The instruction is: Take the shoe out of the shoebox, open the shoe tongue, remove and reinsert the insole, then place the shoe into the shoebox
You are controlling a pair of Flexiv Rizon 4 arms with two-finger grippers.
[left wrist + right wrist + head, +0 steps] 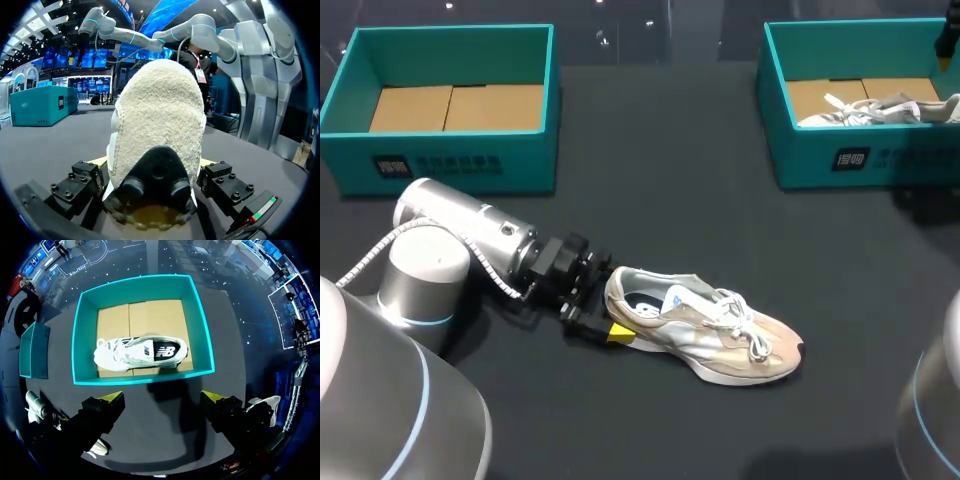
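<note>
A beige shoe [710, 328] stands upright on the black table, toe to the right. My left gripper [610, 298] is at its heel, open, one yellow fingertip [618, 333] at the sole side. In the left wrist view the heel [157, 125] fills the gap of the left gripper [154, 165]. The right teal shoebox [860, 160] holds a white shoe [875, 108]. My right gripper [162, 397] hangs open high above that box [80, 335], with nothing between its fingers; the white shoe [142, 352] lies below and ahead.
A second teal shoebox [450, 160] stands at the back left with only its cardboard floor showing. Bare black table lies between the two boxes and in front of the beige shoe.
</note>
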